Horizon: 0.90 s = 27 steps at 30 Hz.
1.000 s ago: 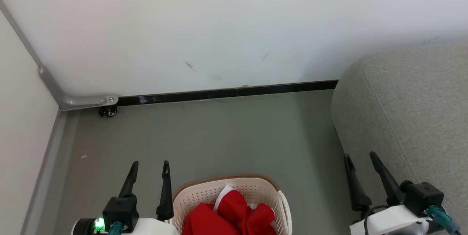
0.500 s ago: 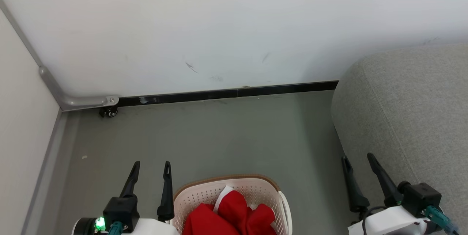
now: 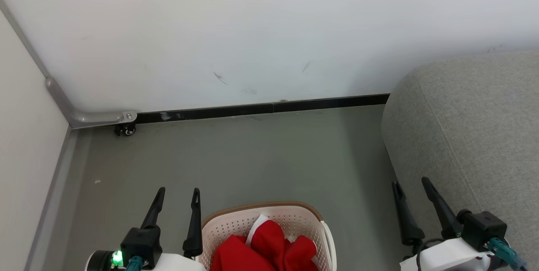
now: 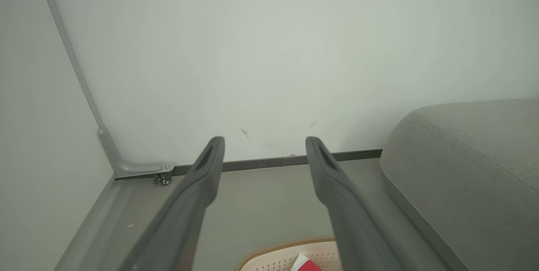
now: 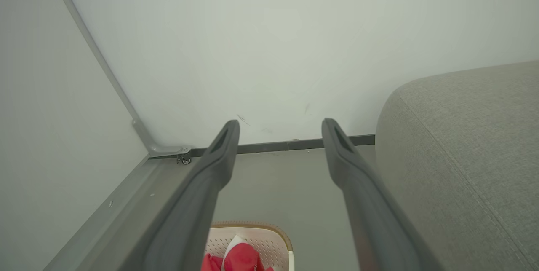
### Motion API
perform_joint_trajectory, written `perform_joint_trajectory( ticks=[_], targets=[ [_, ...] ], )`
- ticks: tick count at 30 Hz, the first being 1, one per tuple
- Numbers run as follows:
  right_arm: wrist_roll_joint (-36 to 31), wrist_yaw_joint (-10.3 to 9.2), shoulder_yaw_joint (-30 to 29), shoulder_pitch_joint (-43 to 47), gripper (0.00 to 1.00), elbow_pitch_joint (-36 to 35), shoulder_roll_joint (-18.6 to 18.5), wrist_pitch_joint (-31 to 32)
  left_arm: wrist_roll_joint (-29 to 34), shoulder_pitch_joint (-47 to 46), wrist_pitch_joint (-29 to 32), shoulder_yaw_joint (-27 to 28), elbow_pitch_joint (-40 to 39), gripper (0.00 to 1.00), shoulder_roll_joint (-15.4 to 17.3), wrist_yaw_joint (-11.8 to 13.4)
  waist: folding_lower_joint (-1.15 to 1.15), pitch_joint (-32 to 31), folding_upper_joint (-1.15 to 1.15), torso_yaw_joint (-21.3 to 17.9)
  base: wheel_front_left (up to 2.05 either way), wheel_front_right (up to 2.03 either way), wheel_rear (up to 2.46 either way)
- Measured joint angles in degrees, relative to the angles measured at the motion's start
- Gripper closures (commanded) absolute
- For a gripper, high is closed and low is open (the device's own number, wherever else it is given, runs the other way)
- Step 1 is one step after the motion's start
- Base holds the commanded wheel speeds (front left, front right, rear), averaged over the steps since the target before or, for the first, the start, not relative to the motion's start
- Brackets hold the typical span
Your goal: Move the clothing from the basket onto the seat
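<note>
Left end effector point(image 3: 178, 190) — left point(image 3: 409, 181) — fingers spread wide

We see the left gripper point(image 3: 178, 191) and the right gripper point(image 3: 409, 182) each built of two long, tapering black fingers point(image 3: 194, 220), slotted near the tip. Both rise from glossy white wrist shells point(image 3: 446, 256) carrying boxy black mounts point(image 3: 482, 224) and teal plugs point(image 3: 503, 253); a green light point(image 3: 114, 257) glows on the left.

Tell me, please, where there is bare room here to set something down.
The large grey fabric sofa seat on the right is bare. So is the grey floor between the black skirting strip and the oval cream perforated basket. Crowded: inside that basket, filled with bright red clothing.
</note>
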Motion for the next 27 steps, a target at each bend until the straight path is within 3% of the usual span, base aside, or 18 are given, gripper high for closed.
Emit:
perform_joint_trajectory(
  ticks=[27],
  targets=[
    [-1.1, 0.00, -3.0, 1.0, 0.00, -3.8, 0.0, -1.4, 1.5, -1.3, 0.0, -2.3, 8.4, 0.00, 0.1, -3.6, 0.00, 3.9, 0.00, -1.4, 0.00, 0.00, 0.00]
  ],
)
